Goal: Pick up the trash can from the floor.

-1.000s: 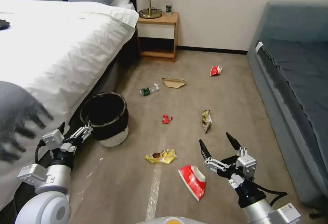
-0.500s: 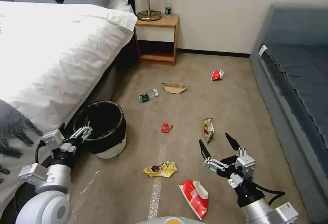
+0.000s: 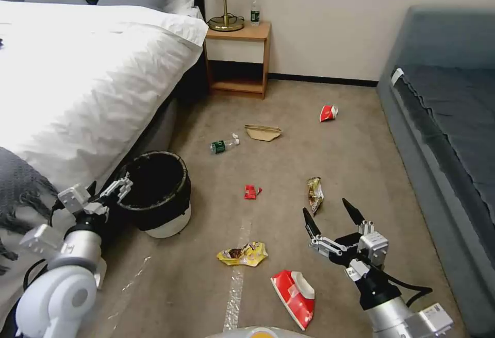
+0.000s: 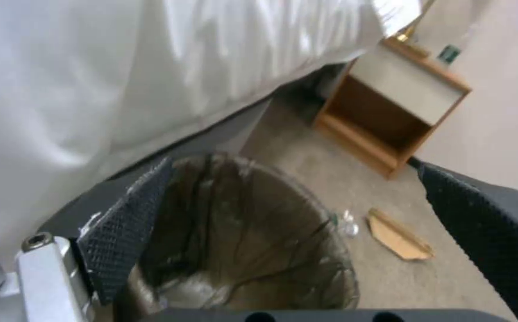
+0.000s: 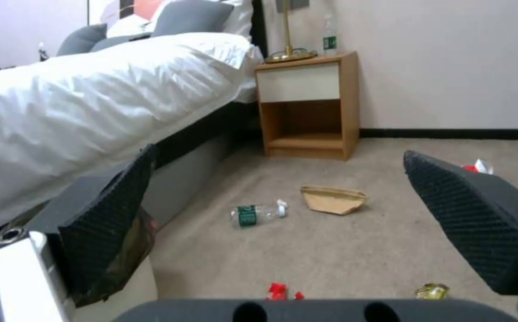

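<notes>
Left gripper [image 3: 105, 190] shifted nearer the trash can [image 3: 157, 193] than half a second ago, fingers spread wide beside its near rim, gripping nothing; can upright on the floor [image 3: 361, 163] beside the bed [image 3: 87, 80]; right gripper [image 3: 332, 219] idle, open, well apart; grasp looks imminent
</notes>
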Available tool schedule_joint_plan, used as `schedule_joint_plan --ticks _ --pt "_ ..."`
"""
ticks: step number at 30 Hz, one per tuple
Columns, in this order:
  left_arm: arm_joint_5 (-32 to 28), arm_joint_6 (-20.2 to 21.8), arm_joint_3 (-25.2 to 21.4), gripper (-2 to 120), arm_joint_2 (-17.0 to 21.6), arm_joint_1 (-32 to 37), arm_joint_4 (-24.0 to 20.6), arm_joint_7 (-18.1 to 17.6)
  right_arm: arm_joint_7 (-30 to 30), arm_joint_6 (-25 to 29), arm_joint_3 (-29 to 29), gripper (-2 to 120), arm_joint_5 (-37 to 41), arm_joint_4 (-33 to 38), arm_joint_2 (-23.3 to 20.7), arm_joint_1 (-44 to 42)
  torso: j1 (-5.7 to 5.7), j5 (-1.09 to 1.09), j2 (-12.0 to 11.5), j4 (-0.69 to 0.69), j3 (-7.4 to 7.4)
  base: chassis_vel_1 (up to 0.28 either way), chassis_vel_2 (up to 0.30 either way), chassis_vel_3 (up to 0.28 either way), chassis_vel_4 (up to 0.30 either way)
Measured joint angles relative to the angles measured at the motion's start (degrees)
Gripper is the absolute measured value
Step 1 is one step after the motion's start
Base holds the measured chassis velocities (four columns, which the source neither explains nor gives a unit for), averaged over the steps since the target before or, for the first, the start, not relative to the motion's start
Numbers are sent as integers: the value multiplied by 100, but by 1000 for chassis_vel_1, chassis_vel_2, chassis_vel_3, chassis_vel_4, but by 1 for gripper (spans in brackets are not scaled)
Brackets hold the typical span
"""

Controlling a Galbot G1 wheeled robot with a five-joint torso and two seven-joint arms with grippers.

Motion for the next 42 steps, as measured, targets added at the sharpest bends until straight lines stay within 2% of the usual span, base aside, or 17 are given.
schedule_joint_plan --ticks 5,10,17,19,32,42 --pt "-186 210 15 100 78 -108 110 -193 10 0 52 100 90 25 0 6 0 0 0 0 0 0 0 0 0" --pt "-538 644 38 100 180 -261 369 -673 18 -32 25 100 139 -17 0 52 0 1 0 0 0 0 0 0 0" --pt "-864 878 49 100 378 -430 664 -931 22 -71 -10 100 168 -10 0 71 0 1 0 1 0 0 0 0 0" --pt "-1126 959 68 100 526 -655 880 -1053 22 -76 -36 100 167 9 0 68 0 1 0 1 0 0 0 0 0" --pt "-1337 1137 195 100 872 -1244 1570 -1397 22 -97 -41 100 167 -8 0 76 0 1 0 0 0 0 0 0 0" --pt "-1326 1193 273 100 1084 -1478 1981 -1421 42 -130 -60 100 180 -87 0 173 0 1 0 0 0 0 0 0 0"
